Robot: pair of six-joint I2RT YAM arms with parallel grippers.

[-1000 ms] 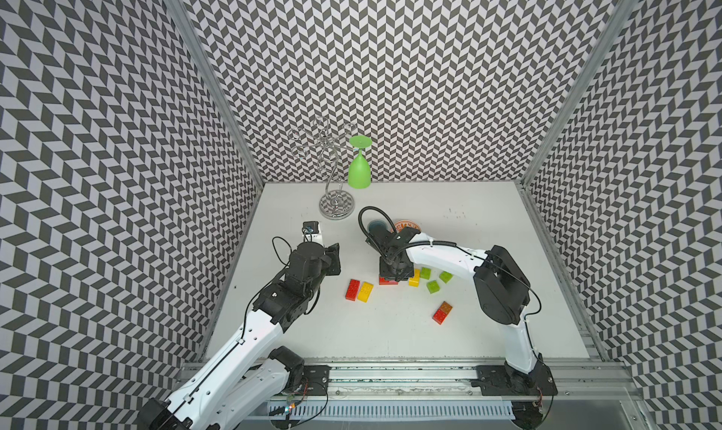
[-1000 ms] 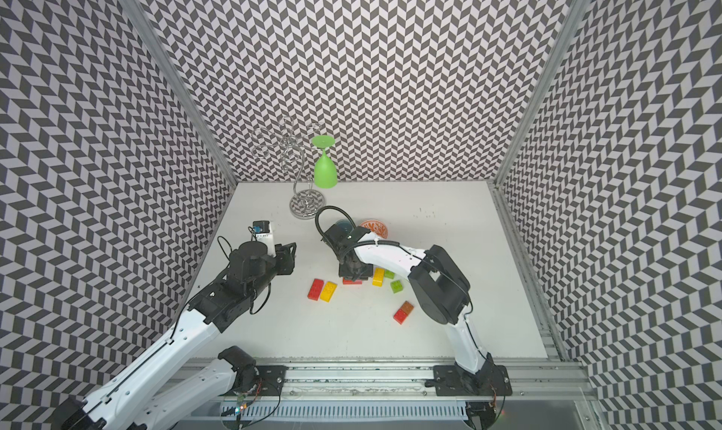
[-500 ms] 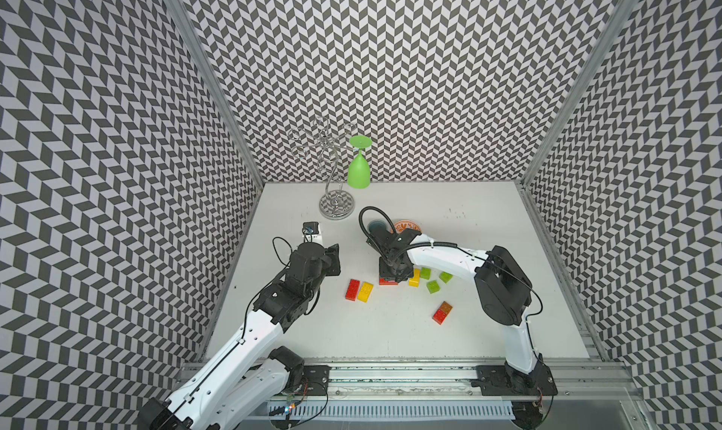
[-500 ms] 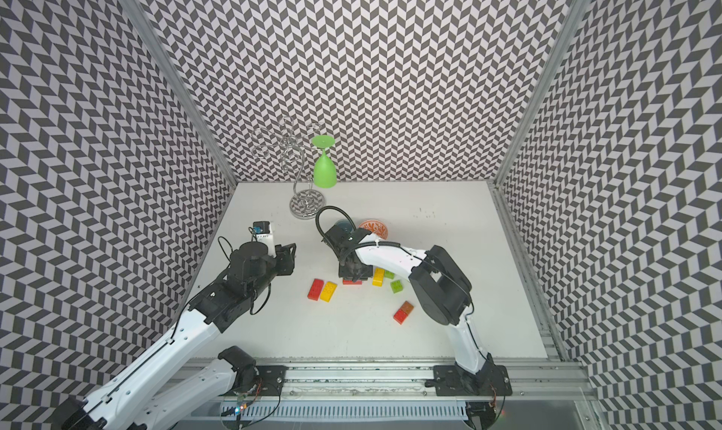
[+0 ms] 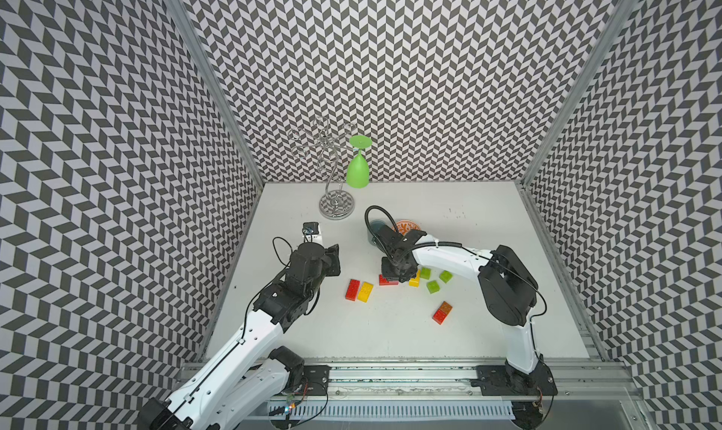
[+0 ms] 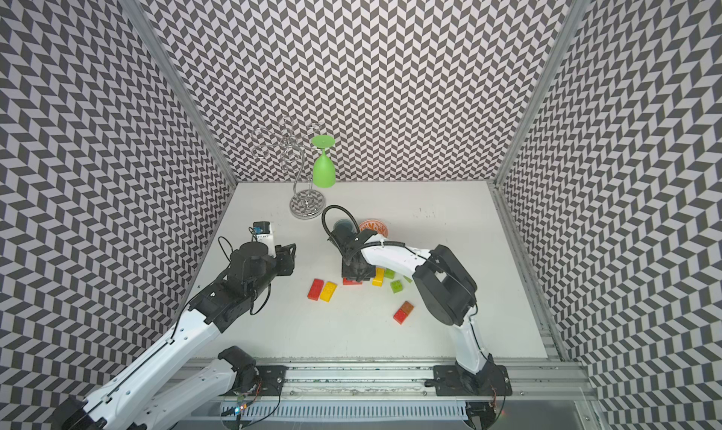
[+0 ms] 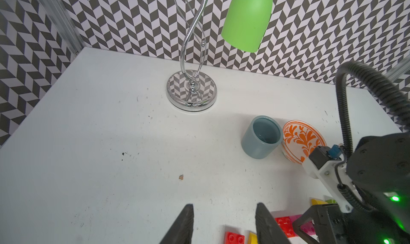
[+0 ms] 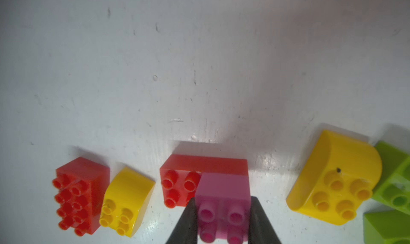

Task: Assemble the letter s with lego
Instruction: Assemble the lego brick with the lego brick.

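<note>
My right gripper (image 8: 223, 199) is shut on a square pink lego brick (image 8: 223, 187). The pink brick covers one half of a long red brick (image 8: 177, 183) that lies on the table; four red studs stay bare. In both top views the right gripper (image 5: 394, 277) (image 6: 357, 277) points straight down there. Beside it lie a red brick (image 5: 352, 290) and a yellow one (image 5: 365, 292), side by side. On its other side are a yellow brick (image 5: 415, 281) and lime green bricks (image 5: 433, 287). My left gripper (image 7: 224, 206) hovers open and empty, off to the left (image 5: 334, 260).
A joined red and orange-brown brick pair (image 5: 442, 312) lies nearer the front. A blue-grey cup (image 7: 261, 136) and an orange-patterned bowl (image 7: 304, 140) stand just behind the right wrist. At the back a chrome stand (image 5: 336, 205) holds a hanging green glass (image 5: 358, 172).
</note>
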